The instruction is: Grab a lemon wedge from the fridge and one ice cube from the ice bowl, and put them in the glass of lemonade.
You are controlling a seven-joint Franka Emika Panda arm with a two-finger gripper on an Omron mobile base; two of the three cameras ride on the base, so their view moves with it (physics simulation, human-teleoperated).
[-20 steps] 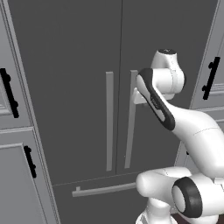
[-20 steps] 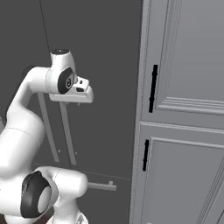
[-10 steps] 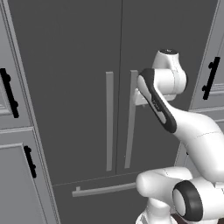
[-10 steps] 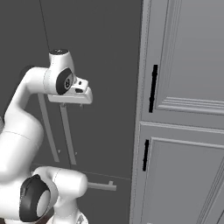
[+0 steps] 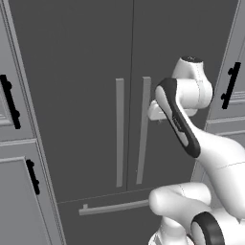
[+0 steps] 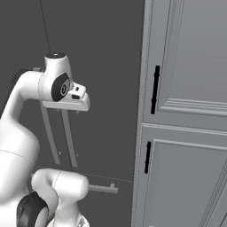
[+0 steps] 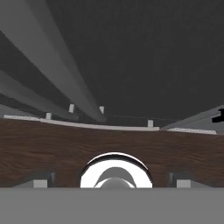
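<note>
The fridge (image 5: 86, 72) fills the front, a tall dark grey unit with both doors shut. Two long grey bar handles run side by side down its middle, the right one (image 5: 142, 134) nearest my hand. My gripper (image 5: 152, 112) sits just right of that bar, at the level of its upper part, mostly hidden by my forearm. In the hand view the fingertips (image 7: 41, 180) stand wide apart with nothing between them, and the bar handles (image 7: 65, 83) run off to the upper left. The gripper is open. The lemon wedge, ice bowl and glass of lemonade are out of view.
A horizontal bar (image 5: 112, 207) crosses the fridge's bottom drawer. Light grey panelled cabinets (image 6: 186, 168) with black handles (image 6: 155, 88) flank the fridge on the right, and more cabinets (image 5: 14, 191) stand on the left. Brown wooden floor (image 7: 52, 148) lies below.
The jaws have spread wider over the last second. The hand stays beside the right door handle and the fridge doors have not moved.
</note>
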